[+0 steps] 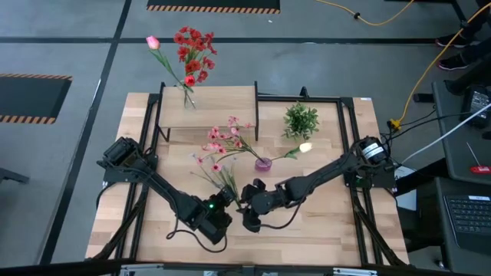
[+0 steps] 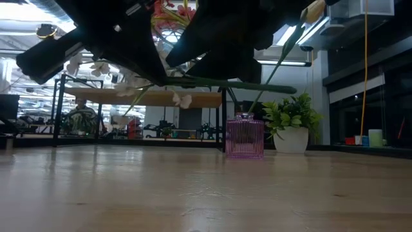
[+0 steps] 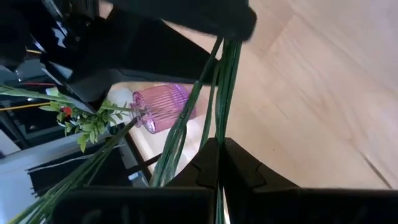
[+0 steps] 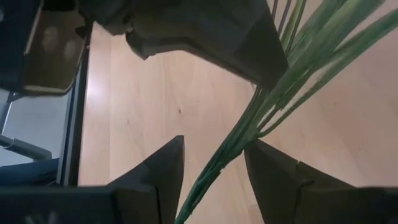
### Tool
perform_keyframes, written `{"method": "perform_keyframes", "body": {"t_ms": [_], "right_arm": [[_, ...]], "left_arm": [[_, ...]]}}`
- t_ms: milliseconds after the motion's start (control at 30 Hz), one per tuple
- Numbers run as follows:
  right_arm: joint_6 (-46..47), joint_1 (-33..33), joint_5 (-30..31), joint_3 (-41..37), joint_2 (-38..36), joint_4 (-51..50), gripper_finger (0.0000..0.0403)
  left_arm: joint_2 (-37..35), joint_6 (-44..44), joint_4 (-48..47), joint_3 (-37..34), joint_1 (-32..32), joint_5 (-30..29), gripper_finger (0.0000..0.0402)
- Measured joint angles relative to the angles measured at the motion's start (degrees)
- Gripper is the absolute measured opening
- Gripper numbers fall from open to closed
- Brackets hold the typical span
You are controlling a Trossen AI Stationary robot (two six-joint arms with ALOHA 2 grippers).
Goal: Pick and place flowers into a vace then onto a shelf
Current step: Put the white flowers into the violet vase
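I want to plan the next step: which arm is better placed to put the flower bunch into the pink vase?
Probably the left. The left gripper is shut on the green stems; the right gripper is open around them. The pink vase stands nearby.

pink vase [image 2: 244, 137], potted plant [image 2: 291, 125], shelf [image 2: 151, 98]

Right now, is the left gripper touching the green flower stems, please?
Touching: the left wrist view shows the left gripper shut on the green stems, which pass between its fingers.
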Motion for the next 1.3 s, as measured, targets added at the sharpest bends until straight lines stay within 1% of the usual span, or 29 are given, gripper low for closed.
{"method": "perform_keyframes", "body": {"t_ms": [133,400,533,667,800,1000,1233,1300], "right_arm": [[0.0,-0.7,-1.4,0.0,0.0,-0.1,0.0159],[-1.3,-0.9,-1.5,0.0,0.0,-0.2,0.0107],[-1.4,-0.9,-1.6,0.0,0.0,-0.2,0.0089],[-2.4,-0.9,-1.9,-0.1,0.0,-0.4,0.0079],[-2.9,-0.8,-2.1,-0.1,0.0,-0.5,0.0061],[-2.9,-0.8,-2.0,-0.1,0.0,-1.2,0.0012],[-3.3,-0.9,-1.9,-0.1,0.0,-1.3,0.0008],[-4.0,-0.9,-1.9,-0.1,0.0,-0.9,0.0005]], "left_arm": [[0.0,0.2,0.4,0.0,0.3,-0.2,0.0003],[0.0,0.2,0.5,0.0,0.4,-3.0,0.0003],[0.0,0.2,2.1,0.0,0.4,-3.8,0.0003],[0.0,1.1,3.2,0.0,0.4,-3.4,0.0003],[0.0,0.4,3.2,0.0,0.4,-1.6,0.0003],[0.0,-0.9,3.2,0.0,-0.3,-1.7,0.0011],[-0.1,-1.2,3.5,0.0,-2.2,-1.7,0.004],[-0.1,-2.5,3.5,0.0,-2.9,-1.7,0.0049]]}}
